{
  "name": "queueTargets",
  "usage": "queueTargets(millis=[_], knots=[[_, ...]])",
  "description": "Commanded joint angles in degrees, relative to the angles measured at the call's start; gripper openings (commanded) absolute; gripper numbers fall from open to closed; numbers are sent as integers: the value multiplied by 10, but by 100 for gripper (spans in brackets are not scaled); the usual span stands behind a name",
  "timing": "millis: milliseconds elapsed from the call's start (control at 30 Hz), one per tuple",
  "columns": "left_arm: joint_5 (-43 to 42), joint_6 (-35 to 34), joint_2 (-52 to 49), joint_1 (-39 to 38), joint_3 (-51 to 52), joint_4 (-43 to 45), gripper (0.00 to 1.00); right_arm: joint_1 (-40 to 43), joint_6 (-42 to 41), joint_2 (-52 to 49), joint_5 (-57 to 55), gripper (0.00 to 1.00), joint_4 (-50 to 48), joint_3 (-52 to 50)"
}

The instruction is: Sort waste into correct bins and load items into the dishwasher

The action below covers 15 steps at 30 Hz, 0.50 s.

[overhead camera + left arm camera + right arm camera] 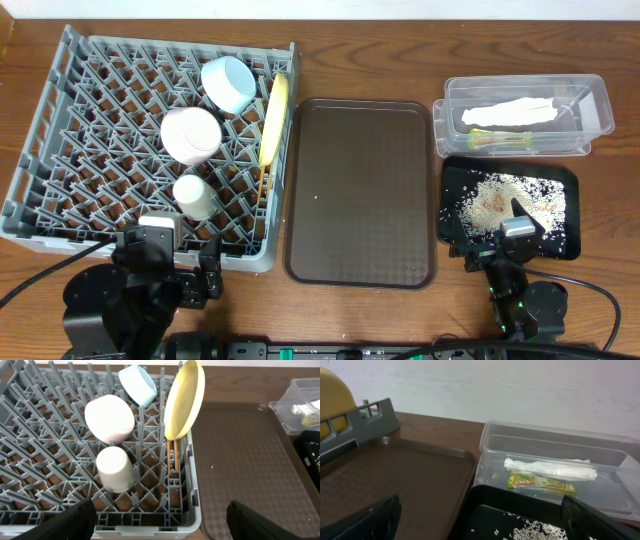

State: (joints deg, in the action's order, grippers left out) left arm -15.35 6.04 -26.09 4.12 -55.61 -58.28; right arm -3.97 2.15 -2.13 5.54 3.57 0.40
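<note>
The grey dish rack point(60, 150) holds the light blue bowl point(229, 83), the pale pink-white bowl point(190, 135), the cream cup point(194, 196), the yellow plate point(275, 118) on edge, and chopsticks point(174, 455) below the plate. The clear tub point(590, 95) holds the white napkin point(515, 111) and the green-and-yellow wrapper point(497, 139). The black tray point(565, 180) holds rice scraps point(500, 200). My left gripper point(160, 522) is open and empty over the rack's front edge. My right gripper point(482, 520) is open and empty over the black tray's near edge.
The brown serving tray point(360, 190) lies between the rack and the bins. Both arm bases sit at the table's front edge, with cables trailing left and right.
</note>
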Motion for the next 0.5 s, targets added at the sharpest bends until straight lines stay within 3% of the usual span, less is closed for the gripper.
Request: queueTargets(millis=[0, 267, 467], knots=[[-9, 3, 1, 2, 3, 0, 86, 3, 7, 4, 5, 99, 2, -1], [10, 10, 5, 2, 4, -35, 86, 3, 7, 4, 5, 99, 2, -1], [10, 10, 45, 2, 67, 31, 86, 3, 7, 4, 5, 99, 2, -1]])
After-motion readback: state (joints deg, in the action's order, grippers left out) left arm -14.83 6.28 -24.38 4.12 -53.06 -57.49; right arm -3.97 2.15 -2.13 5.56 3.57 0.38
